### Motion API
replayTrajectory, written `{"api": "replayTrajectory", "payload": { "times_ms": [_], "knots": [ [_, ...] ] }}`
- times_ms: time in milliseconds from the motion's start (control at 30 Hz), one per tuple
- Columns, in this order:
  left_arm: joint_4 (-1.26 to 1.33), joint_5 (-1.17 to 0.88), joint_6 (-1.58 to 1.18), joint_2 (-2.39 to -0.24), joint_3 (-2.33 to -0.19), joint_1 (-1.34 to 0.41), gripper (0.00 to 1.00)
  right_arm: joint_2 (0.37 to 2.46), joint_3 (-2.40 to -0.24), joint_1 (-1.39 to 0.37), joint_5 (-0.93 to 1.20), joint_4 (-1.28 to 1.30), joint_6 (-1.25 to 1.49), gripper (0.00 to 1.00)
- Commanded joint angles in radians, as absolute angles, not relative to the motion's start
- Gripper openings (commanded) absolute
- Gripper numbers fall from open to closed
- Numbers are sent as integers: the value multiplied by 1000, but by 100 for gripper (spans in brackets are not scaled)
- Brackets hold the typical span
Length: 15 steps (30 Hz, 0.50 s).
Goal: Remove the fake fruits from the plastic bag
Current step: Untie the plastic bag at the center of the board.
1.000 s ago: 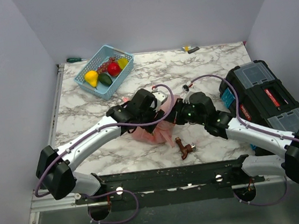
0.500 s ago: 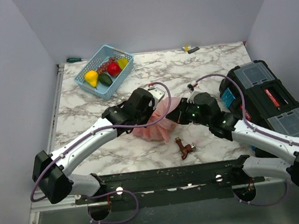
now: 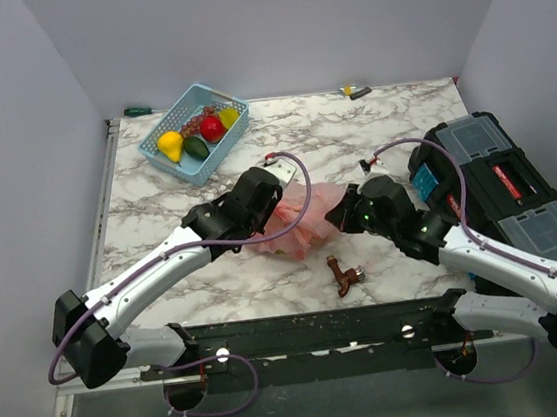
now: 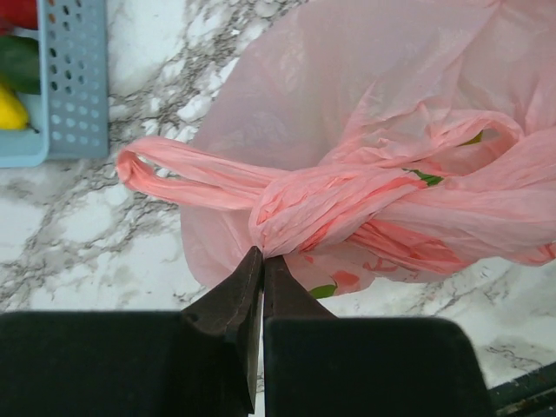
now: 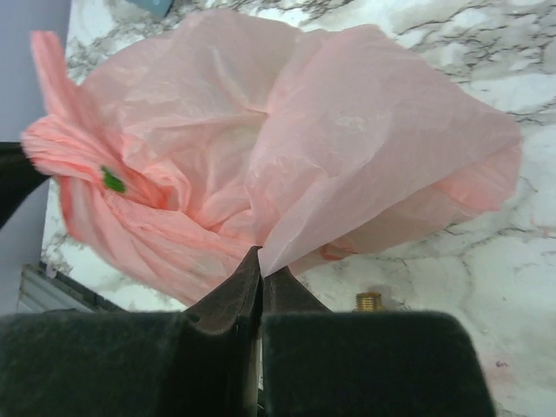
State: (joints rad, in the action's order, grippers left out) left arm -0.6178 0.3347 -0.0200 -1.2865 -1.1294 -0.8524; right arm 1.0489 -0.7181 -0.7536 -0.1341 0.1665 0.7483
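The plastic bag (image 3: 300, 221) was found over the marbled bench (image 3: 399, 114), stretched between the two arms. Its loop handles were seen twisted into a bunched knot at its left end. The left claw (image 4: 262, 261) was pressed together on the underside of that knot, a pinch of pink film being held between the tips. The right claw (image 5: 261, 261) was likewise pressed together, with a fold of the bag's film at its right end caught between the tips. Whether the bag was resting on the bench or held just off it could not be told.

Only small green and red patches were seen through the film; no whole fruit shape could be made out inside the bag. Fake fruits (image 3: 212, 127) in yellow, green and red were seen in a light blue basket (image 3: 169, 171), well behind the bag and to its left. A small brown tap-like piece (image 3: 346, 276) was lying just in front of the bag, apart from it. A black toolbox (image 3: 497, 184) was standing to the right of the bag.
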Motion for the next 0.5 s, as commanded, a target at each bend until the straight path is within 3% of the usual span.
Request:
{"api": "replayTrajectory", "payload": {
  "times_ms": [0,200,467],
  "knots": [
    [-599,519,-32,-1233,-1122,-849,0,1065,-770,-756,-265,270,698,6],
    [-569,489,-17,-1201,-1097,-848,0,1143,-899,-754,-283,401,596,12],
    [-593,441,-29,-1228,-1123,-850,0,1039,-914,-762,-54,306,482,36]
  ]
}}
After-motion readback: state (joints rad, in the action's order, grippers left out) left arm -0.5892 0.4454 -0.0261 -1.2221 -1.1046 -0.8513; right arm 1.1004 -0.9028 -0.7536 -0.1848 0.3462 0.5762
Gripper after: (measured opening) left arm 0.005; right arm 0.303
